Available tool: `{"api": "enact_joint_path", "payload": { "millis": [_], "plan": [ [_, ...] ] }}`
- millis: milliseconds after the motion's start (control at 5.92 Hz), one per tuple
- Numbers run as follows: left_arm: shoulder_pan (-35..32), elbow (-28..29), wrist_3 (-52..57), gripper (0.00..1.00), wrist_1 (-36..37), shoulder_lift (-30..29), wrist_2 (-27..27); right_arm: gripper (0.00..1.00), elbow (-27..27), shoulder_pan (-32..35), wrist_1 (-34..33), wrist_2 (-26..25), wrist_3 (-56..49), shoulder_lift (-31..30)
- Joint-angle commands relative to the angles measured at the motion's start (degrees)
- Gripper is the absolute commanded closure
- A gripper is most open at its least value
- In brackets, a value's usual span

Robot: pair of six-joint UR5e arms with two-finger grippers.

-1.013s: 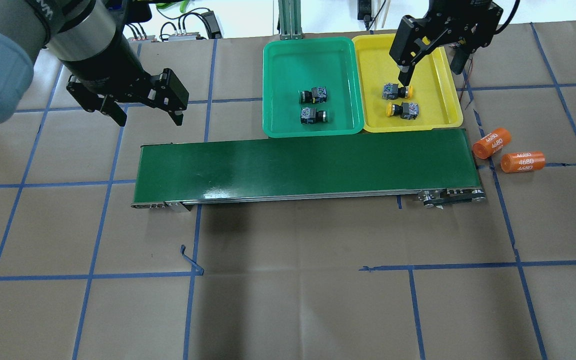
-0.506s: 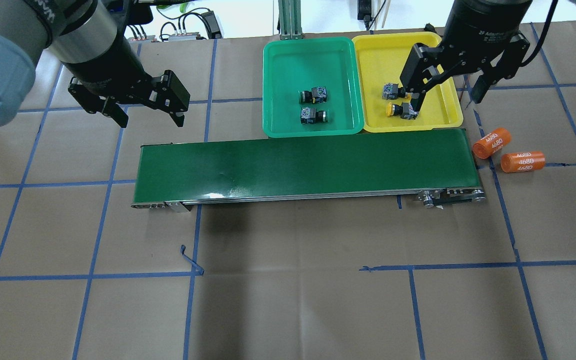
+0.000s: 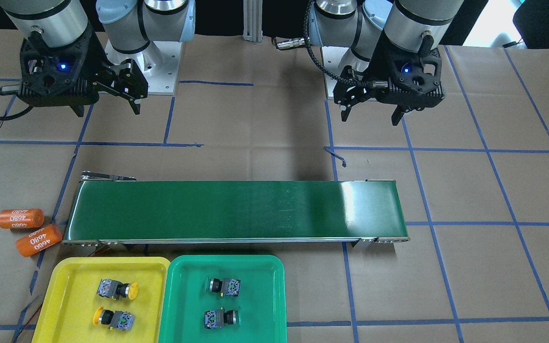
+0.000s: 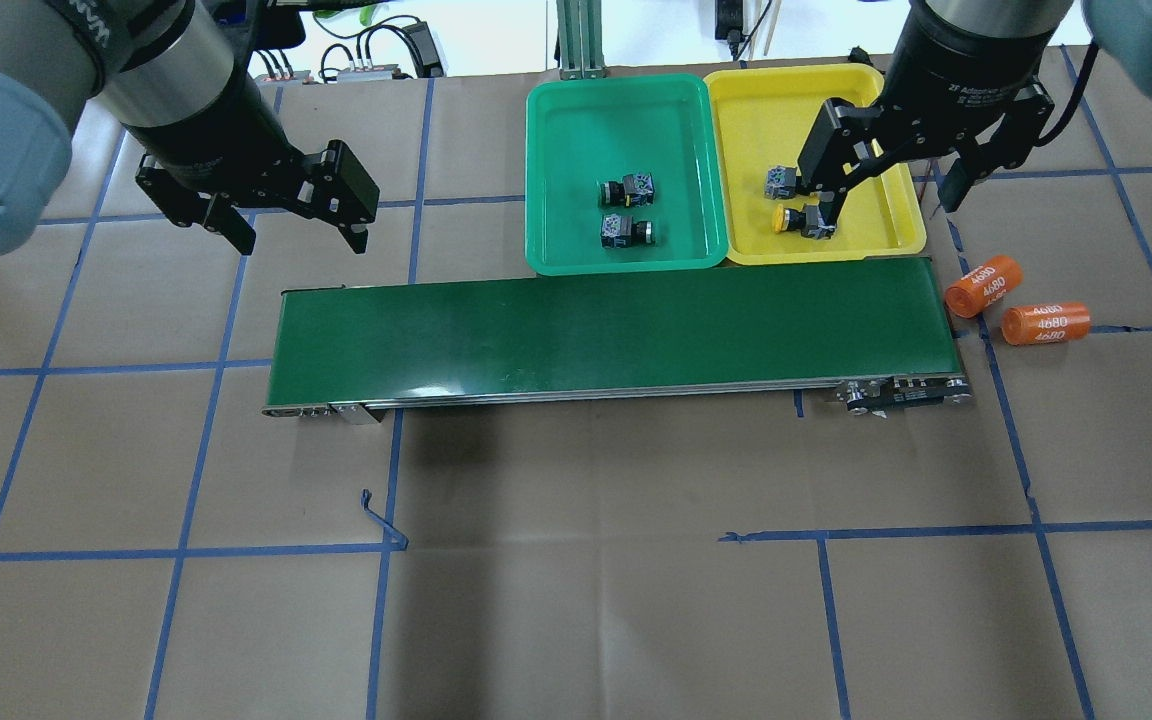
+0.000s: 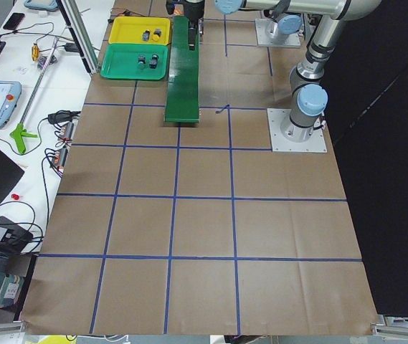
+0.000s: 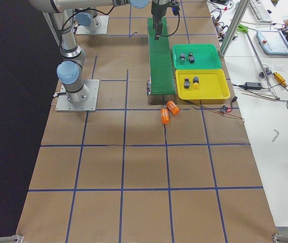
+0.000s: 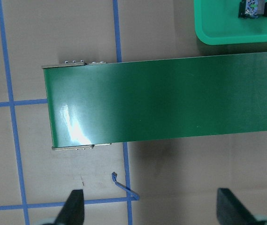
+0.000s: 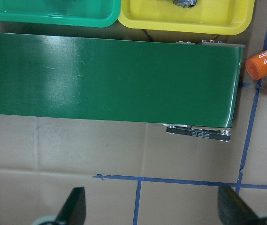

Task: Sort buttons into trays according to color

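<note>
Inside matching trays (image 3: 266,305), four buttons (image 3: 225,286)

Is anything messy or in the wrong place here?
The sorting looks right: yellow buttons in the yellow tray, green buttons in the green tray. But two orange cylinders lie on their sides beside the belt's end, and a strip of blue tape curls up off the table near the belt.

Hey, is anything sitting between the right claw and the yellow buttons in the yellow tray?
Only the conveyor belt, lying flat between the open right claw and the yellow tray holding both yellow buttons. Its surface is bare, and the claw hangs higher than it. The orange cylinders lie off to one side.
</note>
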Motion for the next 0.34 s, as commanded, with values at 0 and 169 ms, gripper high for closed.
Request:
{"api": "enact_joint_path", "payload": {
  "millis": [0,169],
  "plan": [
    [0.0,-0.1,0.0,0.01,0.0,0.1,0.0,0.00,0.1,0.0,0.0,0.3,-0.1,0.0],
    [0.0,-0.2,0.0,0.01,0.0,0.1,0.0,0.00,0.1,0.0,0.0,0.3,0.0,0.0]
  ]
}}
